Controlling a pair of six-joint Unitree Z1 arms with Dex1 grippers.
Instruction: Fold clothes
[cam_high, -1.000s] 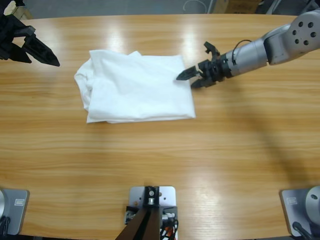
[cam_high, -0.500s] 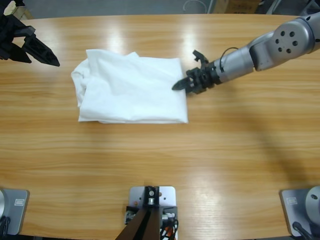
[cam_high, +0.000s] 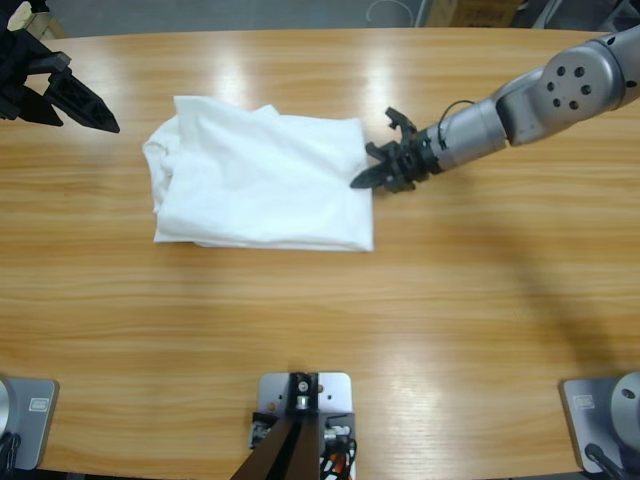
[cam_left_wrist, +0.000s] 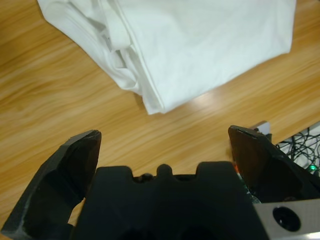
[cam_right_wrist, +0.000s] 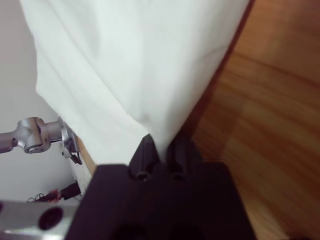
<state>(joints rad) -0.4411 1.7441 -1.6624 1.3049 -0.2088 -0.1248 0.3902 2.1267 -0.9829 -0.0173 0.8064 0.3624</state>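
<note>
The white T-shirt (cam_high: 260, 180) lies folded into a rough rectangle on the wooden table (cam_high: 420, 300), left of centre, with bunched layers at its left end. My right gripper (cam_high: 362, 180) is at the middle of the shirt's right edge. In the right wrist view its jaws (cam_right_wrist: 160, 145) are shut together on a peak of white cloth (cam_right_wrist: 130, 60). My left gripper (cam_high: 92, 95) hangs at the table's far left corner, apart from the shirt. Its jaws (cam_left_wrist: 162, 137) stand wide open with nothing between them, and the shirt's layered edge (cam_left_wrist: 200, 45) lies ahead of them.
Bare wood stretches along the front and the right of the table. The right arm's silver forearm (cam_high: 560, 95) reaches in from the upper right. In the right wrist view a silver arm joint (cam_right_wrist: 35, 135) shows past the table's edge.
The right gripper moved left along the table, and the shirt slid left with it by a small amount. The left gripper has not moved.
</note>
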